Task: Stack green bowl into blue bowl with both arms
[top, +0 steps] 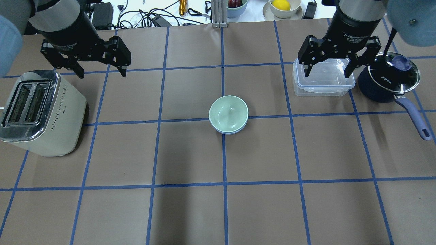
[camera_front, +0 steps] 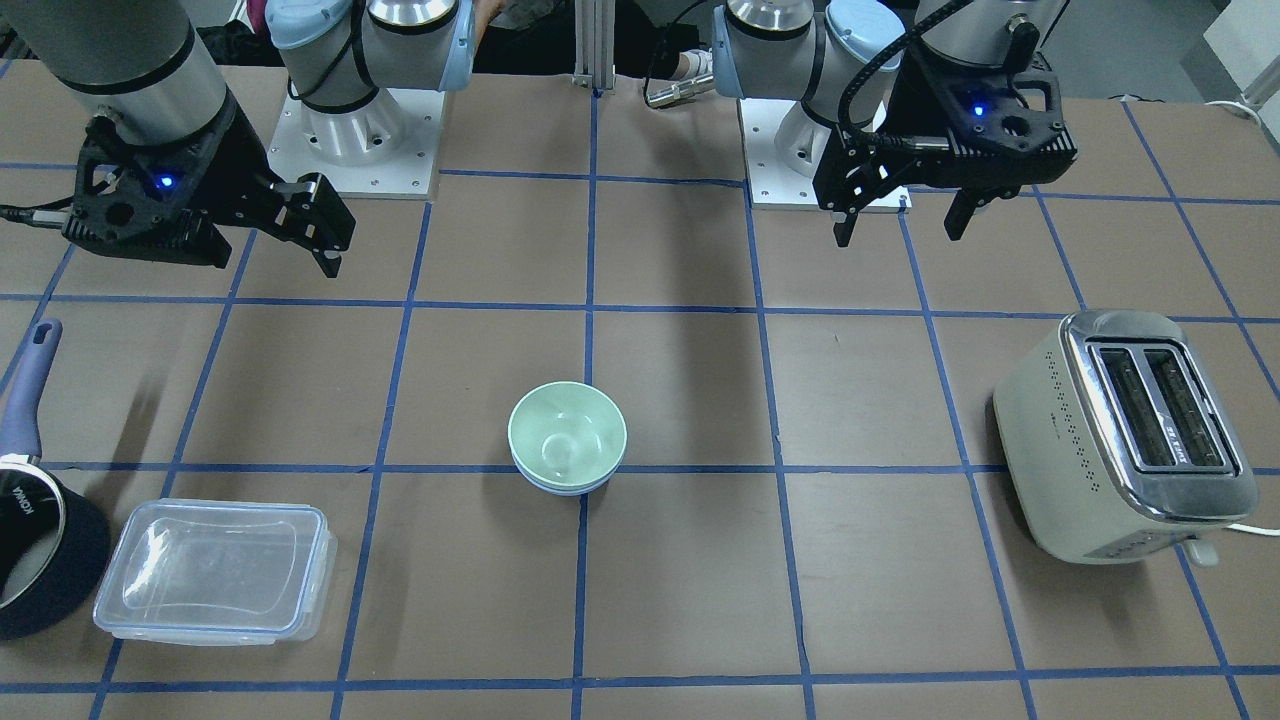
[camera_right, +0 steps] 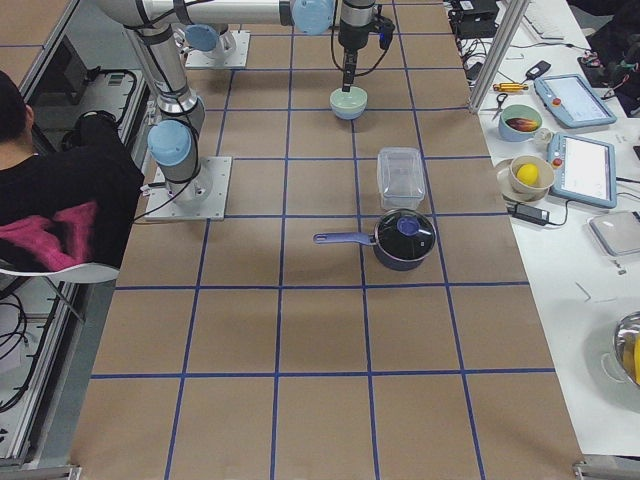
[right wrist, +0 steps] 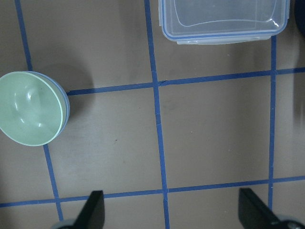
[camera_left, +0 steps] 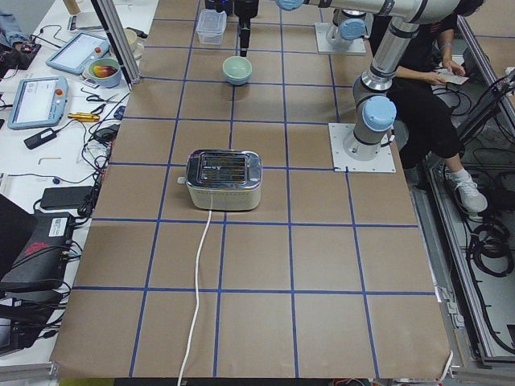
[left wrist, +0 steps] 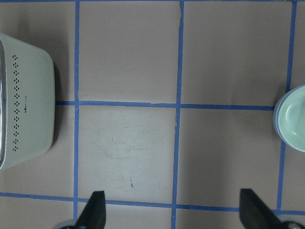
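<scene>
Seen from overhead, the green bowl (top: 228, 112) sits nested upright in the blue bowl (top: 235, 131) at the centre of the table (top: 190, 153). Both mouths face up, and being round they have no long axis. Taped brown surface lies all round the stack. A toaster (top: 44, 112) stands well apart at 9 o'clock, and a clear container (top: 323, 85) and navy saucepan (top: 385, 81) at 2 o'clock. The left gripper (top: 101, 72) hangs at 10 o'clock and the right gripper (top: 327, 73) at 2 o'clock, both with fingers spread wide, holding nothing

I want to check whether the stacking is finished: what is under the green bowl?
The green bowl sits nested in the blue bowl, of which only a thin crescent of rim shows. Its inside and base are covered.
</scene>
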{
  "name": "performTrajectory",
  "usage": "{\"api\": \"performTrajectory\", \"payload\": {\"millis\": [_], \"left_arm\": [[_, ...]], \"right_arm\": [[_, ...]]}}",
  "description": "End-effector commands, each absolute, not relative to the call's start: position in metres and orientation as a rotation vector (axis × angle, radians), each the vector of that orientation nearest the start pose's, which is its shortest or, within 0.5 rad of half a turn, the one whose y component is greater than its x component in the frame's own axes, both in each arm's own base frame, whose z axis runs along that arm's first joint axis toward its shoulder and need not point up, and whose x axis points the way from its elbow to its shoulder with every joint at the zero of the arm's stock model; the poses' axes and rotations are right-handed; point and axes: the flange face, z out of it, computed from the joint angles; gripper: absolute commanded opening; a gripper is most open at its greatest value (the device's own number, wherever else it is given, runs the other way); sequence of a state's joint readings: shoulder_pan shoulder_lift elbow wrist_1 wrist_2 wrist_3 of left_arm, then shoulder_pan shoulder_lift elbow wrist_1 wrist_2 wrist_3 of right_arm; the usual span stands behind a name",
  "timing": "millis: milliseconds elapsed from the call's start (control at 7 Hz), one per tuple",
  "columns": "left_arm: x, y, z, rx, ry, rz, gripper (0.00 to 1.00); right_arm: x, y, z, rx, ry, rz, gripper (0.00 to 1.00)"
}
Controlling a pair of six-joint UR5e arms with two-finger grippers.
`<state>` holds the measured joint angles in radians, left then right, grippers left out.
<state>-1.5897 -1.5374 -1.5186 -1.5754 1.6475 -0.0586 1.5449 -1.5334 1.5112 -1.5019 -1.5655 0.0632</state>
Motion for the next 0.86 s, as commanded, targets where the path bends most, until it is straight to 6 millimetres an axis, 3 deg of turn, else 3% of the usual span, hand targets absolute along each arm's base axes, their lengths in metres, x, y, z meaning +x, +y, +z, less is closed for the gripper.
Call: {"api": "performTrajectory", "payload": {"millis": [0, 714], "left_arm": [[-0.1353, -0.4812, 0.5300, -0.066, 3.065, -0.129, 1.00], [-0.1353, -0.4812, 0.5293, -0.063, 3.065, -0.127, 1.00]], "right_arm": [[0.1198, -0.5021, 0.4958, 0.125, 3.136, 0.065, 1.00], [0.1218, -0.5007, 0.4996, 0.125, 3.124, 0.053, 1.00]]}}
